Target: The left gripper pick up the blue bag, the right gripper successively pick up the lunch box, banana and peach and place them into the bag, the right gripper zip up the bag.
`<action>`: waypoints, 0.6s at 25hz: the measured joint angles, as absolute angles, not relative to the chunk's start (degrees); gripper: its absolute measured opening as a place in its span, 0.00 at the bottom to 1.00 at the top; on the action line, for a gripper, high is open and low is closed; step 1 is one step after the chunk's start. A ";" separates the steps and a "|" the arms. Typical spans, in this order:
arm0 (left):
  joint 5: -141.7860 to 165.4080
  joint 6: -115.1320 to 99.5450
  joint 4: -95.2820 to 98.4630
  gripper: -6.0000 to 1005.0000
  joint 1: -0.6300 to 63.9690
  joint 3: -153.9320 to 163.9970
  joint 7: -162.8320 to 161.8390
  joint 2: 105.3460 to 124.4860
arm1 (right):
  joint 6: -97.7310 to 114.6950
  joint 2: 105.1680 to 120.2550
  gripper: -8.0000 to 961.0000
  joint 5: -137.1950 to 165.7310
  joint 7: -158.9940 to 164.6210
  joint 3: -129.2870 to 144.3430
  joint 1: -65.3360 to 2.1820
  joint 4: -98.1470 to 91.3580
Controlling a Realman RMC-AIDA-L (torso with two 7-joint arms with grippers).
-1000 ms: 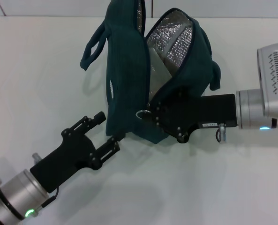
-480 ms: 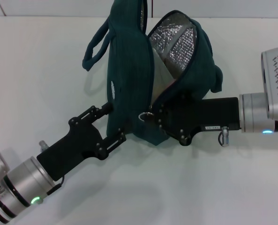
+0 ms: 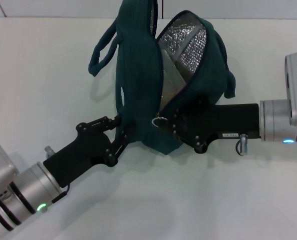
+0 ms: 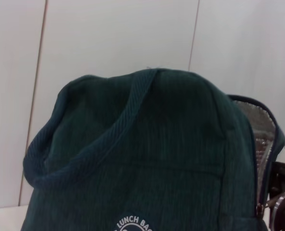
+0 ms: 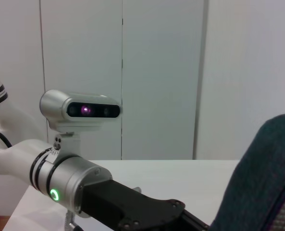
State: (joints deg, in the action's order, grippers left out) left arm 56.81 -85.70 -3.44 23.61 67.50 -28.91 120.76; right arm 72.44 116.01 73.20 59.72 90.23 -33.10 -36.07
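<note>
From the head view I see the blue bag (image 3: 138, 85) upright mid-table, gaping, silver foil lining (image 3: 186, 42) showing. My left gripper (image 3: 119, 134) is closing on its near-left fabric; my right gripper (image 3: 171, 121) sits at the zipper ring (image 3: 160, 121), grip unclear. Left wrist view: teal handle, white "LUNCH BAG" print. Right wrist view: the bag's edge beside my left arm.

A robot lab is suggested: a bare white table (image 3: 48, 65) is backed by plain white wall panels (image 5: 156, 72).
</note>
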 joint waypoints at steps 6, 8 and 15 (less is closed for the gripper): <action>56.67 -85.01 -3.60 0.25 24.21 67.50 -28.91 120.76 | 72.61 116.01 0.03 73.18 59.68 90.23 -32.99 -35.99; 56.62 -85.10 -3.45 0.21 24.07 67.50 -28.91 120.76 | 72.61 115.95 0.03 72.77 59.67 90.24 -32.55 -36.16; 57.80 -85.51 -3.39 0.07 24.01 67.95 -28.05 120.75 | 72.60 115.76 0.03 69.10 56.88 90.26 -31.30 -35.86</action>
